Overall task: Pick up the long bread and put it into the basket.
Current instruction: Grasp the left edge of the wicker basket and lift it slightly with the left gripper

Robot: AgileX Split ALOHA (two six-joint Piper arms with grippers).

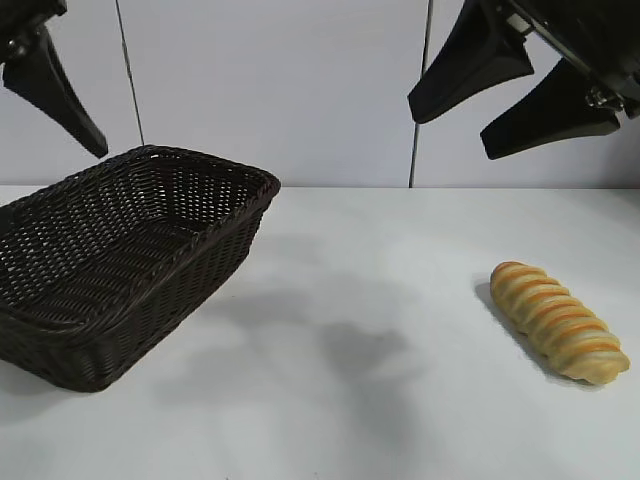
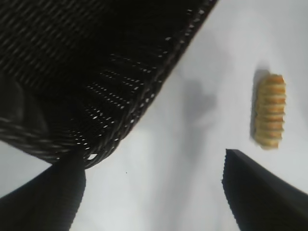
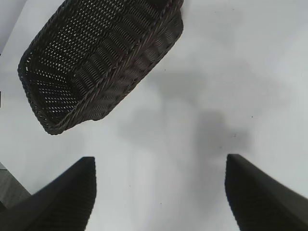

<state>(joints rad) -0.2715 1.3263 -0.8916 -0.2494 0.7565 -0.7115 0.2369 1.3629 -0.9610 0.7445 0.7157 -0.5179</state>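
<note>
The long bread (image 1: 557,320), golden-tan with orange and cream spiral ridges, lies on the white table at the right; it also shows in the left wrist view (image 2: 270,111). The dark brown wicker basket (image 1: 215,178) stands at the left, empty, and shows in both wrist views (image 2: 144,91) (image 3: 125,62). My right gripper (image 1: 450,135) hangs open high above the table, up and left of the bread, with nothing between its fingers (image 3: 159,163). My left gripper (image 1: 95,150) hangs high above the basket's far left side, open and empty (image 2: 154,161).
The white table (image 1: 380,380) runs bare between the basket and the bread. A pale wall with two vertical seams stands behind. The bread lies near the table's right edge of view.
</note>
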